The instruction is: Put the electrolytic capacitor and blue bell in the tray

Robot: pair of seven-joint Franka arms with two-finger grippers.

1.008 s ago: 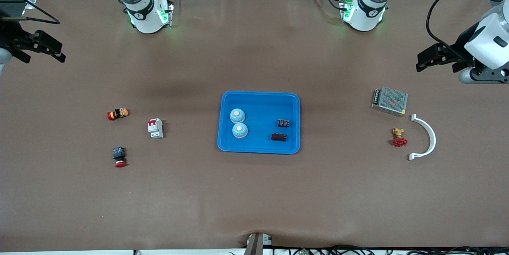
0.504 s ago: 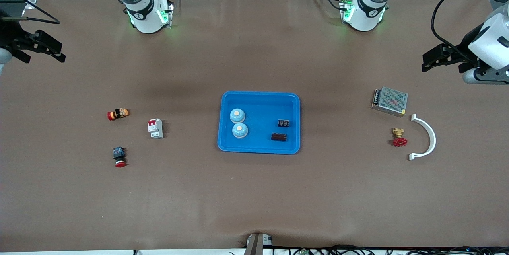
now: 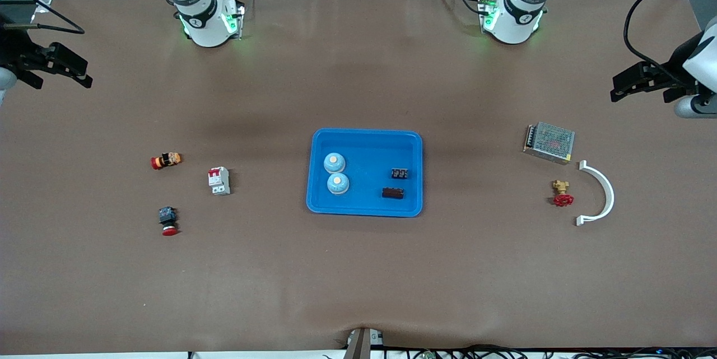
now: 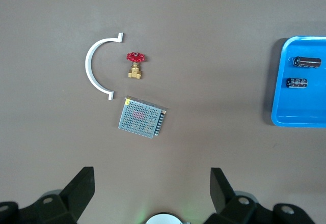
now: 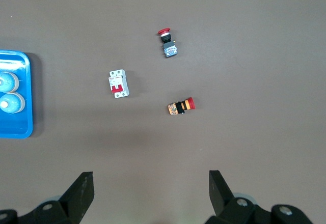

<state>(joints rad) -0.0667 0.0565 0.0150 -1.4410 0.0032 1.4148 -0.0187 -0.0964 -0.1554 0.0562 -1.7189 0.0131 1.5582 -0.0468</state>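
At the middle of the brown table (image 3: 358, 280) the bright blue tray (image 3: 364, 138) is found, and four things are held in it: two blue bells (image 3: 335, 163) are set side by side, touching or nearly so, at the end toward the right arm, one (image 3: 338, 183) nearer the front camera than the other, while two dark electrolytic capacitors (image 3: 399, 173) are laid apart at the end toward the left arm, the second (image 3: 393, 193) nearer the camera. Toward the left arm's end, well apart from the tray, a metal mesh power supply (image 3: 549, 142), a red-handled brass valve (image 3: 561, 193) and a white curved bracket (image 3: 600, 193) are grouped. Toward the right arm's end a white circuit breaker (image 3: 219, 181) and two red-capped push buttons (image 3: 166, 161) (image 3: 168, 221) are scattered. The left gripper (image 3: 644, 83) is held above bare table near the power supply, its jaws spread wide and empty. The right gripper (image 3: 53, 65) is held above bare table near the push buttons, jaws likewise spread, nothing between them.
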